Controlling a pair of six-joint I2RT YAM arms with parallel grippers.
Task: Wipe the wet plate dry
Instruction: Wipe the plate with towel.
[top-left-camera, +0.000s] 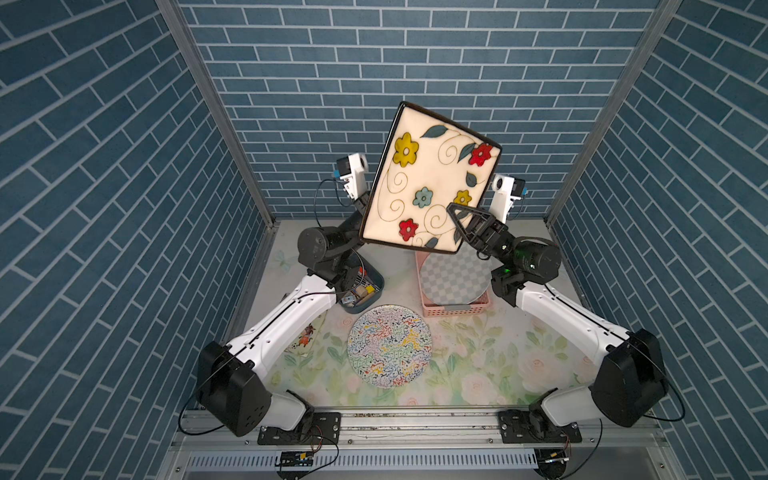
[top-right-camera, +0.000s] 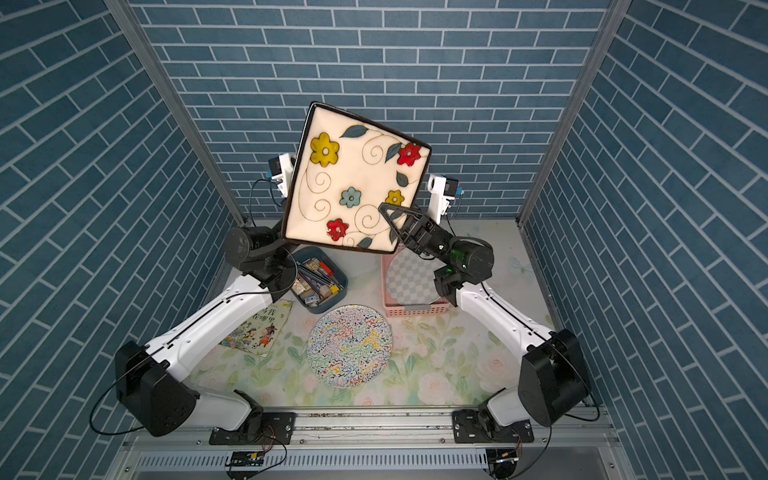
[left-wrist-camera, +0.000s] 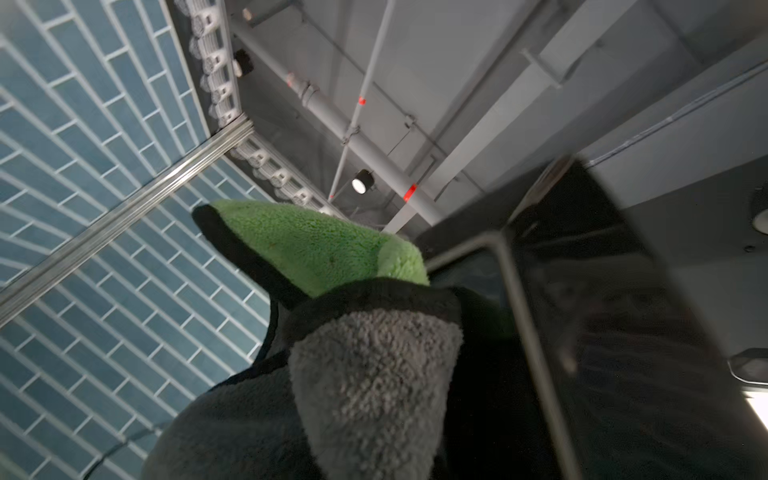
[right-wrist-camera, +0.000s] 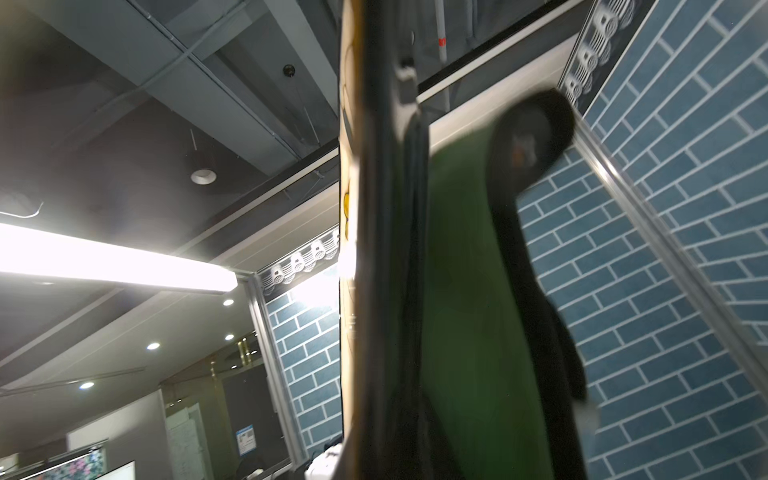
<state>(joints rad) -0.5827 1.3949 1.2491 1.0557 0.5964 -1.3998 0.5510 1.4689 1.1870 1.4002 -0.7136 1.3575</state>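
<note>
We see the right gripper (top-left-camera: 456, 214) pinching the lower right corner of the square plate (top-left-camera: 428, 178). One finger lies across the flowered face and its partner is hidden behind. The plate hangs in the air above the table's far side, tilted so its face shows in both top views. The right wrist view catches it only edge-on and blurred (right-wrist-camera: 374, 249).

The left gripper is out of sight, behind the plate in the top views and buried in the cloth (left-wrist-camera: 374, 365) in its own wrist view. That cloth is bunched up and held off the table, so we take the jaws as pressed together on it, though we see no finger. The cloth is grey on one side and green on the other, and it sits right beside the plate's dark back (left-wrist-camera: 602, 332). We cannot tell whether they touch, or whether the plate is wet.

We count:
- Two arms.
- One cloth.
- Three plates: the square one, a round squiggle-patterned plate (top-left-camera: 389, 345) flat on the flowered table cover (top-left-camera: 478, 365), and a round checkered plate (top-left-camera: 453, 276).
- One pink basket (top-left-camera: 453, 309), which holds the checkered plate; its far end is covered by the square plate.
- One blue bin (top-right-camera: 318, 309) of small items.
- One booklet (top-right-camera: 262, 328), partly under the left arm (top-left-camera: 291, 307).
</note>
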